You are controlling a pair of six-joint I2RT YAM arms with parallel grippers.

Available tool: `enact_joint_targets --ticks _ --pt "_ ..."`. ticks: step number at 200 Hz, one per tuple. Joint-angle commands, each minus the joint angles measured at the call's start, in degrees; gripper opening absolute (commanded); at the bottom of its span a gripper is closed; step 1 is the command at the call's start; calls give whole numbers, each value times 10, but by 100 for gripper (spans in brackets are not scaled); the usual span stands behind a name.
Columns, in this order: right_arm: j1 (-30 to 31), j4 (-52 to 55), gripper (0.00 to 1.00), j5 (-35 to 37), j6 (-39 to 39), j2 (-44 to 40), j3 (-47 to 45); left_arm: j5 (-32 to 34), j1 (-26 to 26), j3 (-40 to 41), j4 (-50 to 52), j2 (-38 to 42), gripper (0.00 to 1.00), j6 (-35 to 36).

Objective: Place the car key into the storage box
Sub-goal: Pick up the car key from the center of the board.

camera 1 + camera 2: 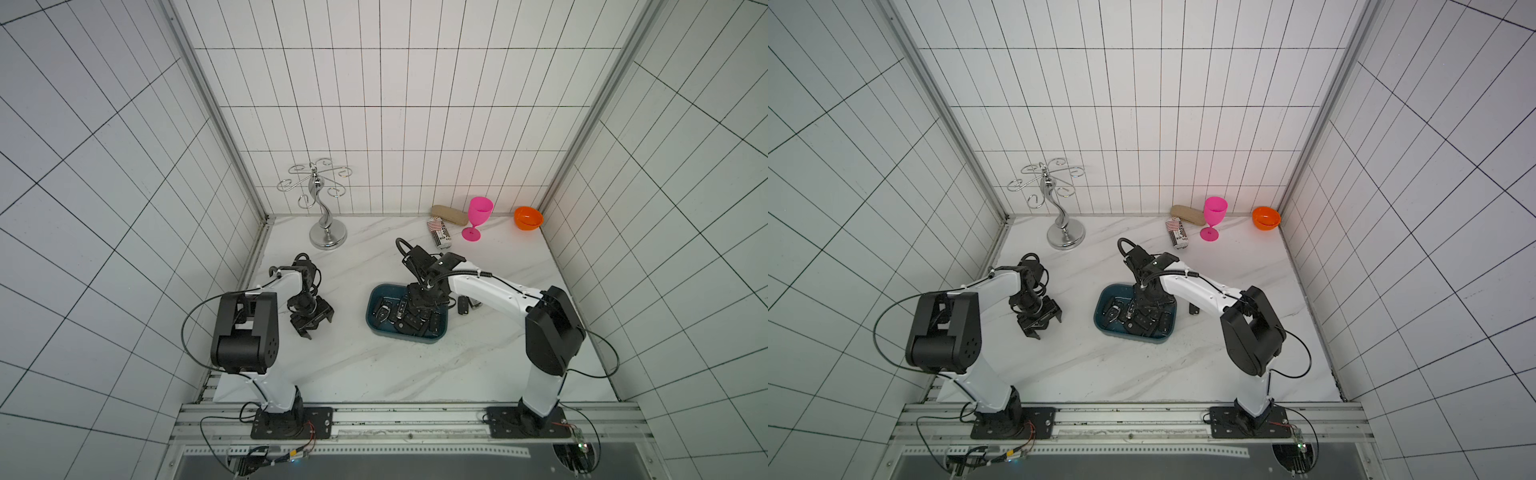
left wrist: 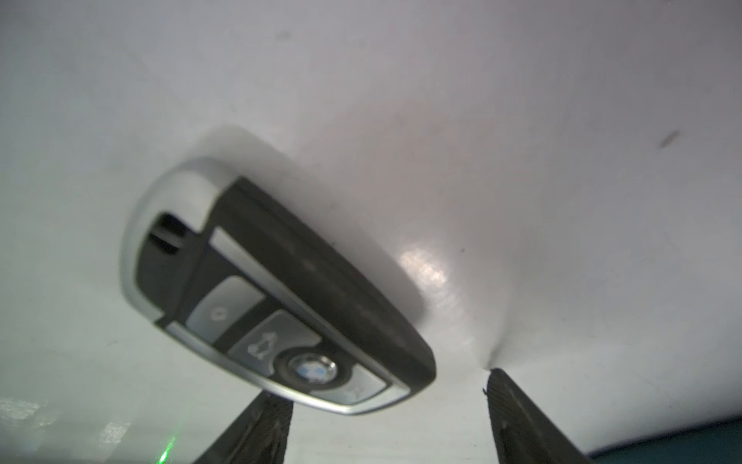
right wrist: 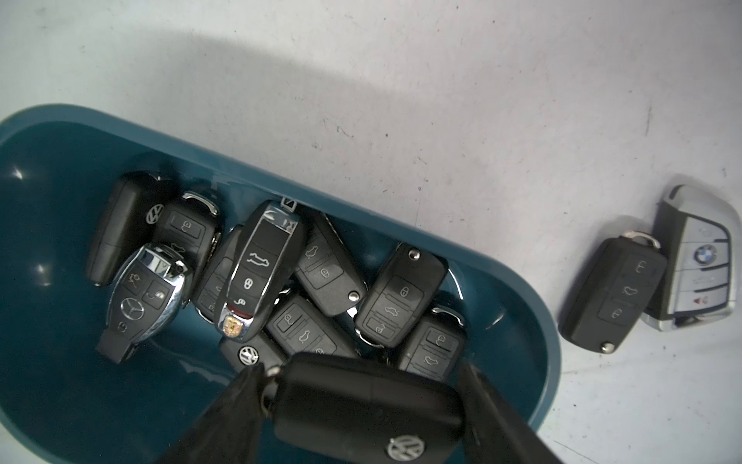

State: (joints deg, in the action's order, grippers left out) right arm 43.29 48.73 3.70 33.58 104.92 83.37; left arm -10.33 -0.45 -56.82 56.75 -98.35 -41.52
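In both top views the box (image 1: 386,332) sits near the frame's centre on the white table (image 1: 374,374). The right gripper (image 3: 361,365) hangs over it, clenched end to end on a black key (image 3: 361,413), which it holds above the heap of keys (image 3: 261,265) lying in the box. From above, the right arm's wrist hides much of the box. Just outside the box wall, on the right arm's side, a spare black key (image 3: 612,293) and a silver key (image 3: 698,261) lie touching each other.

The left gripper (image 1: 319,328) is at centre left, well apart from the box, with a stretch of table between them. Its jaws are spread and grip nothing. The left wrist view shows a chrome-rimmed key (image 2: 273,289) flat on the table just ahead of the fingers (image 2: 518,418). Its near end overlaps one finger, and I cannot tell whether they touch.

Along the back wall stand a metal stand (image 1: 328,235) towards the left, then a can (image 1: 439,235) on its side, a tan pouch (image 1: 449,215), a pink cup (image 1: 480,210) and an orange bowl (image 1: 528,218) in the right corner. All are well apart from both grippers.
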Motion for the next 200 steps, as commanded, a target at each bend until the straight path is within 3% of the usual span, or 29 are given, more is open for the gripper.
enact_joint_targets --ticks 1,120,159,175,200 --pt "6 3 31 3 2 -4 -22 22 7 20 -80 -21 70 -37" --pt "6 -17 31 1 -2 -25 -61 21 50 -19 -91 -67 67 -91" --pt "5 -22 31 4 -4 -19 -62 16 50 2 -102 -68 48 -93" --pt "4 -22 31 3 -6 -12 -56 12 50 11 -106 -64 46 -88" --pt "4 -22 32 -9 -6 2 -51 10 50 22 -109 -56 34 -80"
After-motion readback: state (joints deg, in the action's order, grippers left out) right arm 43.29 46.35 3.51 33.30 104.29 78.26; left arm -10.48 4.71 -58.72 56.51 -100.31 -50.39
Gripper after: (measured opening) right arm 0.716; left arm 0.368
